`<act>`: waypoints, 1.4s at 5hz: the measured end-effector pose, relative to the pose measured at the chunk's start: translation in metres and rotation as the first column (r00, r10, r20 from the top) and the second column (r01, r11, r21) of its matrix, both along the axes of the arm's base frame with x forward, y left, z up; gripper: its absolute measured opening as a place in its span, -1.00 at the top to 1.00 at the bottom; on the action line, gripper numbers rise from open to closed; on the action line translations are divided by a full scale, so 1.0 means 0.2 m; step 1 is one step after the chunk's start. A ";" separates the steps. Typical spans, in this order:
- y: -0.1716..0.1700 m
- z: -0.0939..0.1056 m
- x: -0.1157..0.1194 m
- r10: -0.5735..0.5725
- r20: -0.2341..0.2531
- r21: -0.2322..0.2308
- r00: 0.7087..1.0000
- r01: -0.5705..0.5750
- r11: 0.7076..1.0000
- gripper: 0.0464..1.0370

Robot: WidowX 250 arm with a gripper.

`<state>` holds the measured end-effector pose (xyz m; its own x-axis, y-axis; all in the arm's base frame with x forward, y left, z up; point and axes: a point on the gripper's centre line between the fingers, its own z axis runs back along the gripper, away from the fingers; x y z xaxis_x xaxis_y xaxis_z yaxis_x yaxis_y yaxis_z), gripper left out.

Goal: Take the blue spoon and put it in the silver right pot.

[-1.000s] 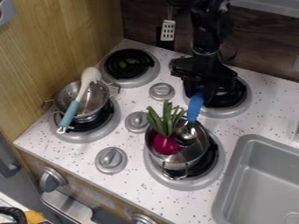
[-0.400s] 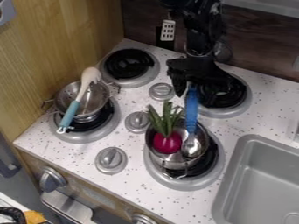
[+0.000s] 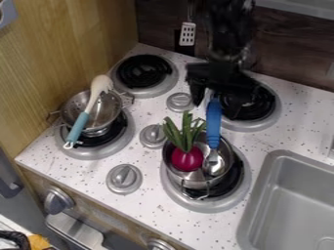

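Gripper jaws: I see the gripper (image 3: 222, 99) above and behind the pot, its jaws parted, with one finger (image 3: 197, 93) hanging to the view's left of the handle top, a small gap between; I read it as holding nothing.
Blue handle: just below the jaws, the blue spoon (image 3: 213, 122) stands steeply, handle up. I judge it light and stiff, not fragile, perhaps a little slippery. If I must take it again, I would close on the upper part of the handle.
Spoon bowl: farther down from the jaws, the metal bowl (image 3: 214, 165) lies inside the silver right pot (image 3: 192, 182). It looks smooth and hard, so I would not pinch there.
Red vegetable: in the same pot, the vegetable (image 3: 186, 159) sits beside the spoon bowl—a poor place to squeeze in.
Change near the jaws: one second ago the jaws were close about the handle top; now they are spread, and the handle stands more upright.
Change below the jaws: the spoon bowl has gone lower in the pot, and the vegetable has shifted slightly.
Far left pot: well apart from the jaws, this pot (image 3: 83, 101) and its teal-handled spatula (image 3: 77, 128) look the same as before.
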<state>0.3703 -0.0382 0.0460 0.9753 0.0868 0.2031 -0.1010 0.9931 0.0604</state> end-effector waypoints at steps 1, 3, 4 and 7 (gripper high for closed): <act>-0.04 0.12 0.01 0.015 -0.067 -0.041 0.998 -0.018 0.999 -0.93; -0.03 0.15 -0.05 0.038 -0.168 -0.058 0.985 -0.048 0.997 -0.93; 0.00 0.14 0.01 0.024 -0.082 -0.066 0.996 -0.030 0.997 -0.93; 0.38 0.06 -0.04 0.104 0.069 -0.018 0.992 -0.103 0.995 -0.93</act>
